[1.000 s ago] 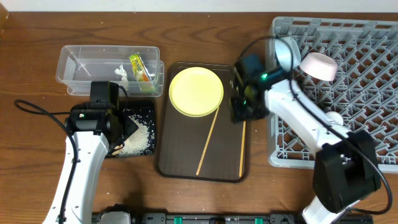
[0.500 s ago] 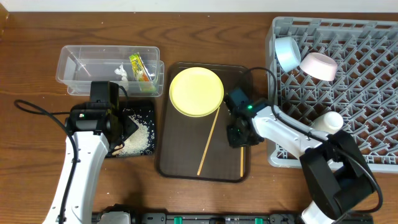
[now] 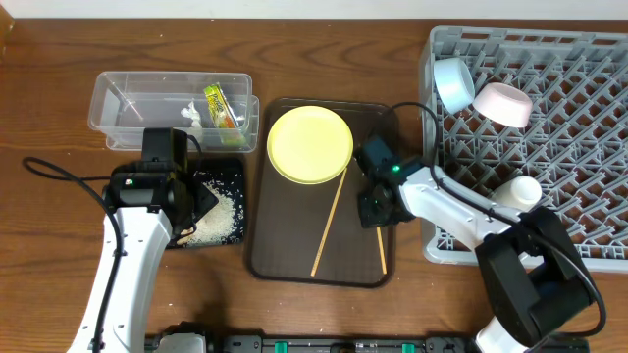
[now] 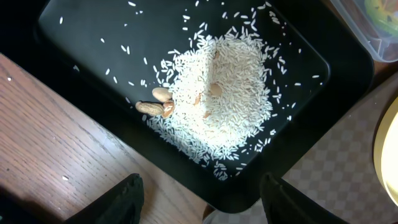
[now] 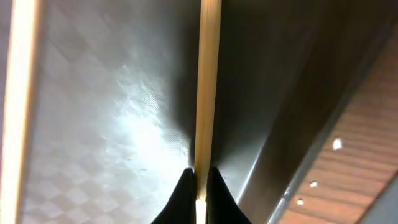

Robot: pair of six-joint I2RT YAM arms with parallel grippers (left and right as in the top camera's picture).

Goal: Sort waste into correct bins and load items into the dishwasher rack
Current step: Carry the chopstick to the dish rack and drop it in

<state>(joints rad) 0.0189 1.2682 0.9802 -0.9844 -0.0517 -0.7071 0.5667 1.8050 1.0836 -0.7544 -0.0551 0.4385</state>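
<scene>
My right gripper (image 5: pixel 199 173) is shut on the right-hand wooden chopstick (image 5: pixel 208 74), which lies along the right side of the dark brown serving tray (image 3: pixel 294 260). The other chopstick (image 3: pixel 328 224) lies slanted below the yellow plate (image 3: pixel 310 144). My left gripper (image 4: pixel 202 208) hangs open above the near corner of the black tray (image 4: pixel 81 37), which holds the rice scraps (image 4: pixel 221 93). The clear tub (image 3: pixel 137 98) holds the snack wrapper (image 3: pixel 224 106) and the tissue (image 3: pixel 193 115). In the grey rack (image 3: pixel 549 226) sit a light blue bowl (image 3: pixel 453 83), a pink bowl (image 3: pixel 503 103) and a white cup (image 3: pixel 520 189).
A few brown nut-like bits (image 4: pixel 155 106) lie at the edge of the rice. The serving tray's raised right rim (image 5: pixel 292 155) runs close beside the held chopstick. The rack's left wall (image 3: pixel 432 196) stands under the right arm.
My right gripper has come down from the tray's upper right corner to the right chopstick and shut on it. The left arm has not moved.
</scene>
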